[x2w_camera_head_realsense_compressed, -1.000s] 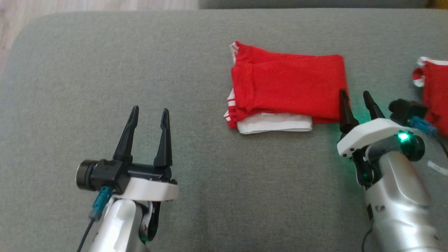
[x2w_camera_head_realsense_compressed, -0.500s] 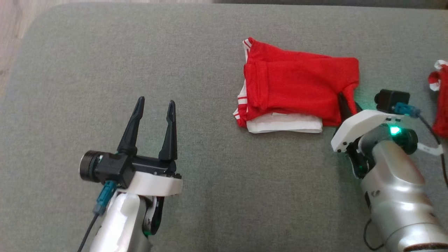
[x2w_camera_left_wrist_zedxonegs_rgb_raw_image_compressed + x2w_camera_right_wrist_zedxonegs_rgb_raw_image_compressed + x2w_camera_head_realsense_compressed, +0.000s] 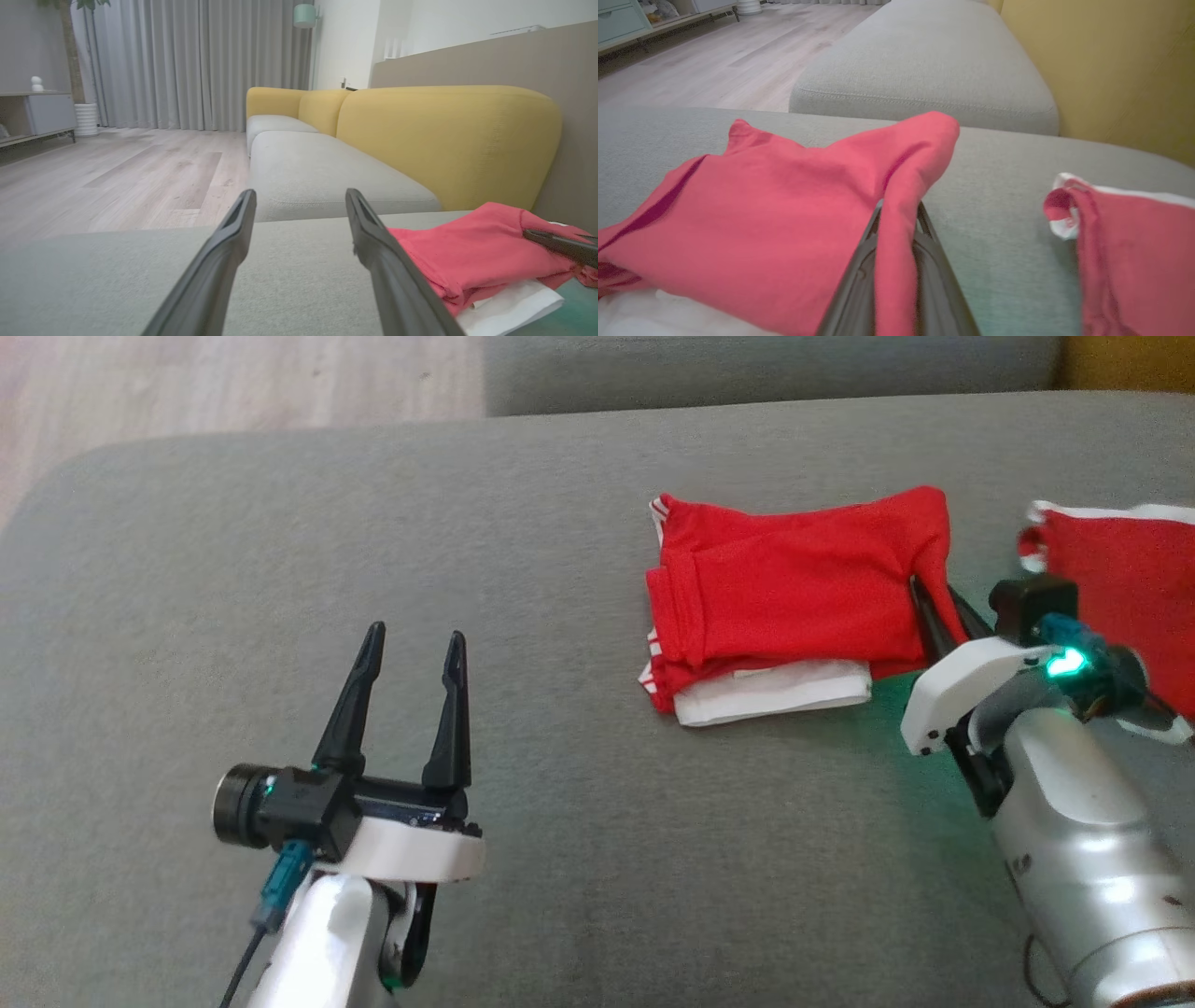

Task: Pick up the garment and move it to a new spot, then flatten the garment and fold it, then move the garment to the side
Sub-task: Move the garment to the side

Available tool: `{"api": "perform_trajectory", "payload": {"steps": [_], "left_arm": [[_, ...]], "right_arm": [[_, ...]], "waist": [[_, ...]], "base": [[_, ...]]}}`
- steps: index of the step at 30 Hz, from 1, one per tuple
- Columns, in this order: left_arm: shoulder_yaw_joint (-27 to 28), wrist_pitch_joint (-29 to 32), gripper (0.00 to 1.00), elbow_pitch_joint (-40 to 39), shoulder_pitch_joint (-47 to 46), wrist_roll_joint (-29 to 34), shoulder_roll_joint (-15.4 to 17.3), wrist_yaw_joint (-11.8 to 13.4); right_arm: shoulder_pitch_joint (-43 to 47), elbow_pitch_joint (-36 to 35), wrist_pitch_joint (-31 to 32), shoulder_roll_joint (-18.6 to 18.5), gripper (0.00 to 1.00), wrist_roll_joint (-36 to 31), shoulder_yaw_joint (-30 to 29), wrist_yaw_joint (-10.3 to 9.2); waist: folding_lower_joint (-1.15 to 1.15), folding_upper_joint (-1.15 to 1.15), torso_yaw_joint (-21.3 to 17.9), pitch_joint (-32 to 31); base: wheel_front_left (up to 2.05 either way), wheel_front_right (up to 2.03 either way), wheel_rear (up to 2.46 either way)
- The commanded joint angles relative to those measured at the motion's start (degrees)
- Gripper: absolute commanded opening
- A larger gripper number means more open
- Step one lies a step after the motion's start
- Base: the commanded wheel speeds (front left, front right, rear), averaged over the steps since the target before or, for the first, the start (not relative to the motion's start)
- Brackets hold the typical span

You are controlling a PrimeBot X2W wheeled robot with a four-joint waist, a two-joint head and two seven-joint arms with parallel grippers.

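The garment (image 3: 784, 597) is red with white trim, folded on the grey cushion (image 3: 560, 859), and a white layer sticks out at its near edge. My right gripper (image 3: 936, 609) is shut on its right edge, where the cloth is pulled up into a peak. In the right wrist view the red garment (image 3: 775, 224) drapes between the dark fingers (image 3: 859, 280). My left gripper (image 3: 409, 653) stands open to the left, apart from the cloth, nothing between its fingers. The left wrist view shows the garment (image 3: 467, 252) to the right of the open left gripper (image 3: 299, 200).
A second red and white garment (image 3: 1120, 579) lies at the right edge of the cushion, also seen as the other garment (image 3: 1125, 242). Beyond the cushion are another grey seat (image 3: 924, 60), a yellow backrest (image 3: 444, 140) and wooden floor (image 3: 233, 383).
My right gripper went from open beside the garment's right edge to shut on it, and that edge now rises in a peak. The head camera has shifted. The left gripper stays open.
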Motion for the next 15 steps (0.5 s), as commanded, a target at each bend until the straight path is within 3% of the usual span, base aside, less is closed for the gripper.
{"api": "perform_trajectory", "payload": {"steps": [1, 6, 15], "left_arm": [[1.9, -0.3, 1.00, -1.8, -1.1, 0.8, 0.3, 0.3], [2.0, -0.3, 1.00, -2.0, -1.3, 1.7, 0.3, 0.2], [1.8, -0.3, 1.00, -2.3, -3.1, 2.4, 0.3, -0.2]], "right_arm": [[-1.0, -2.6, -0.8, -0.9, 0.00, -0.8, 2.4, -0.04], [-1.7, -7.1, 1.4, -5.7, 0.00, -1.3, 6.5, -0.04], [-3.5, -16.3, 7.8, -19.7, 0.00, 0.5, 10.4, -0.04]], "waist": [[0.01, 0.00, -2.6, -1.4], [0.01, 0.00, -6.0, -1.0], [0.01, 0.00, -8.5, 2.9]], "base": [[0.00, 0.00, 0.00], [0.00, 0.00, 0.00], [0.00, 0.00, 0.00]]}}
